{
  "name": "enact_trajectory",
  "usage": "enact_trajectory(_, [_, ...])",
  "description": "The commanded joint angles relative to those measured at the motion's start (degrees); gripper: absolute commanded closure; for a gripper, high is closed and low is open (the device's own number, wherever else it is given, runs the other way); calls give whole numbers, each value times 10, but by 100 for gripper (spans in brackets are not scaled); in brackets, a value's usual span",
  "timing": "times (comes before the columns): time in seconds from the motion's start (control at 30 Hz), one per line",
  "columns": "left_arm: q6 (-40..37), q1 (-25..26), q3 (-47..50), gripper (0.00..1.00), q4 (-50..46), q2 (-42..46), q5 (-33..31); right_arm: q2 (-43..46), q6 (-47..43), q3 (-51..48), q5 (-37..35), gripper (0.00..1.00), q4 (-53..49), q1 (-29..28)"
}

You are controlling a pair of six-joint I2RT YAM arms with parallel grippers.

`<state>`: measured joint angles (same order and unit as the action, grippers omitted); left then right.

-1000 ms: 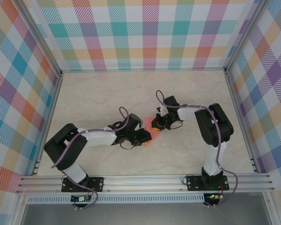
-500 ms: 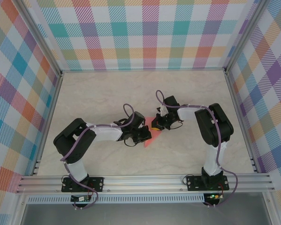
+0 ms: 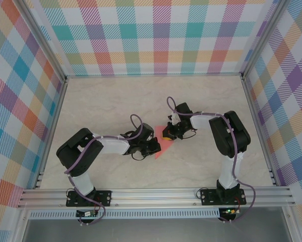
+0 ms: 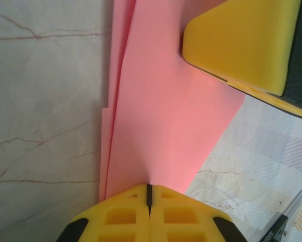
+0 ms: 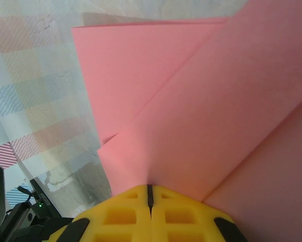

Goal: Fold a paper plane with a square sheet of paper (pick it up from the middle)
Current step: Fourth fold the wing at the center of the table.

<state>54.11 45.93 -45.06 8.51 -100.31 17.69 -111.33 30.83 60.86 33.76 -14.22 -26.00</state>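
With left gripper point(image 4: 149, 190) and right gripper point(image 5: 149, 191) both clamped on paper point(image 4: 161, 116), holding the fold. Pulling evenly, avoiding skewing the crease.

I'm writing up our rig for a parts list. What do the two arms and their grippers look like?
Both arms have glossy black joint housings and white links: left arm, right arm. A purple cable runs along each. Left gripper and right gripper have yellow fingers with square moulded pockets. Black base plates sit on an aluminium rail.
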Motion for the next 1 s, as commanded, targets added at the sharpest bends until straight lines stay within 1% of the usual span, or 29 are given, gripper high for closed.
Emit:
enact_trajectory(0.0, [12,-4,36,100,-33,0,-5,18,-21,0,-36,100,-29,-5])
enact_trajectory(0.13, [11,-3,43,100,-26,0,-3,62,-24,-13,-10,100,-8,-7])
enact_trajectory(0.3, [14,-4,56,100,-9,4,-1,83,-14,-36,-8,100,4,-19])
enact_trajectory(0.5, [19,-3,71,100,-2,19,-6,80,1,-47,-9,100,11,-32])
enact_trajectory(0.73, [18,-4,74,100,-7,36,-8,73,8,-34,-9,100,11,-48])
enact_trajectory(0.97, [16,-3,69,100,-2,33,-5,51,18,-30,-6,100,28,-54])
